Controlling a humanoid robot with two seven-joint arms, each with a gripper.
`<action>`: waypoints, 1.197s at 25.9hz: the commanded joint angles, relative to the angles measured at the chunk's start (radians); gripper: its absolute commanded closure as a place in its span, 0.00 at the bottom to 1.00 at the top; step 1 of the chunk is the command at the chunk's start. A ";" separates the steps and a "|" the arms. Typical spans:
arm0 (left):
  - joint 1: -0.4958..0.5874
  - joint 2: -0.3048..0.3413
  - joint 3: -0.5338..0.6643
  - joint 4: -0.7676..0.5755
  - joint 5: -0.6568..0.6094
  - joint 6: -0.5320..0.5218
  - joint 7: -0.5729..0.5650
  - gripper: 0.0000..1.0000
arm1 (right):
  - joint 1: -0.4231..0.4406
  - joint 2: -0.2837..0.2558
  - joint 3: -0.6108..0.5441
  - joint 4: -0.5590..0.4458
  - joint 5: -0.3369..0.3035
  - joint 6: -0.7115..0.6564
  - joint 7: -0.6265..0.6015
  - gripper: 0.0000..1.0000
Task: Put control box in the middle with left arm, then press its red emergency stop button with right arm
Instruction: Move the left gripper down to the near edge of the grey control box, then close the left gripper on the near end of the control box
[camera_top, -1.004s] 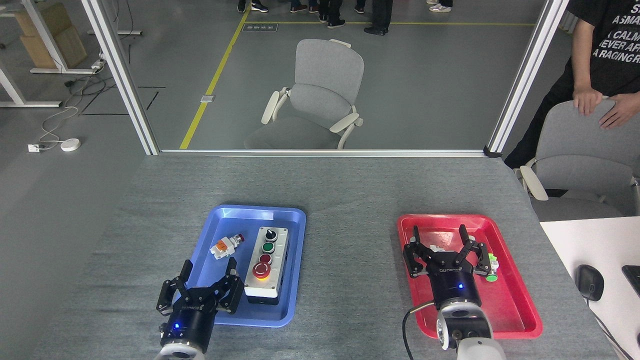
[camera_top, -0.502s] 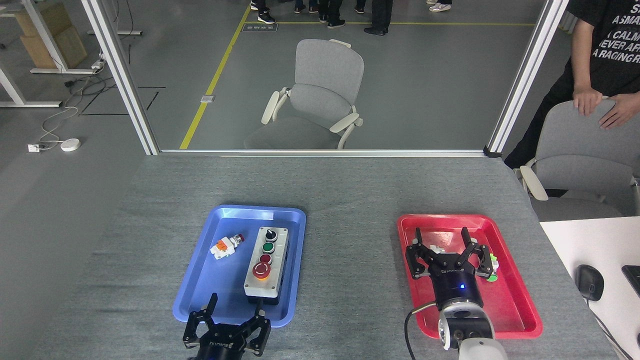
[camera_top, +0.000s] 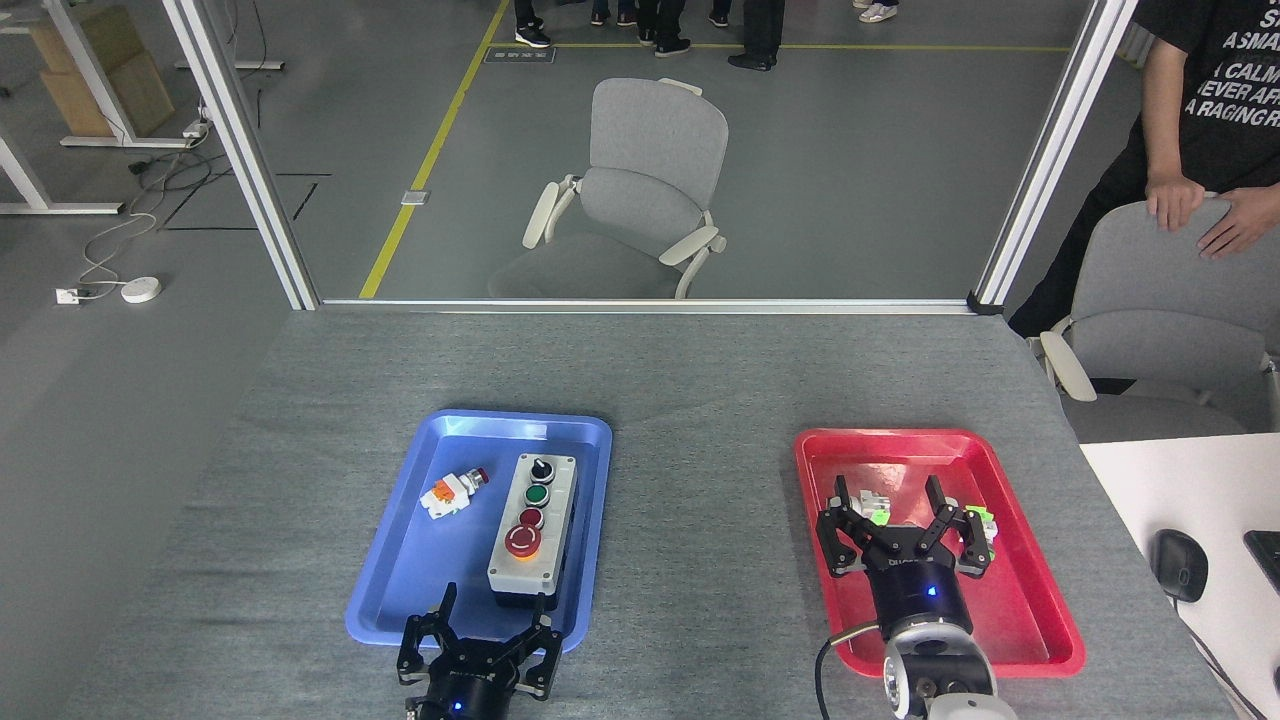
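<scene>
From my head view, the control box (camera_top: 533, 530) lies lengthwise in the right half of the blue tray (camera_top: 400, 590), its black base showing at the near end. Along its light-grey top run 4 controls: a black knob (camera_top: 541, 467) farthest from me, a green button (camera_top: 537, 494), a small red button (camera_top: 531, 517), and the red emergency stop button (camera_top: 522, 541) nearest me, with a yellow glow at its near rim. A small white-orange switch part (camera_top: 452, 490) lies loose in the tray, to the left of the box and apart from it.

My left gripper (camera_top: 480, 640) sits at the bottom edge of the view, over the tray's near rim and just short of the box's near end. Its claws are spread wide and hold nothing; a blue light shows on its body.

My right gripper (camera_top: 905, 520) hangs over the red tray (camera_top: 1040, 640), claws also spread apart and empty. A small white-and-green part (camera_top: 872, 507) lies beneath it between the claws, and another green-tipped part (camera_top: 983, 522) lies by the right claw; whether either claw touches them I cannot tell. A black cable (camera_top: 825, 665) loops off the wrist.

The grey felt tabletop (camera_top: 700, 500) between the 2 trays lies bare. A person (camera_top: 1200, 120) stands at the far right, hands on a grey chair (camera_top: 1150, 310).
</scene>
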 joint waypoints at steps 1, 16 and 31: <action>-0.015 -0.013 0.000 0.012 -0.003 -0.002 -0.001 0.01 | 0.000 0.008 -0.003 -0.001 0.002 -0.005 -0.005 0.02; -0.061 -0.045 -0.029 0.077 0.000 0.000 -0.020 0.01 | 0.000 0.016 -0.028 -0.012 0.002 -0.018 -0.002 0.02; -0.149 -0.048 -0.026 0.227 0.011 0.041 -0.021 0.01 | 0.002 0.005 -0.037 -0.015 -0.001 -0.034 -0.006 0.02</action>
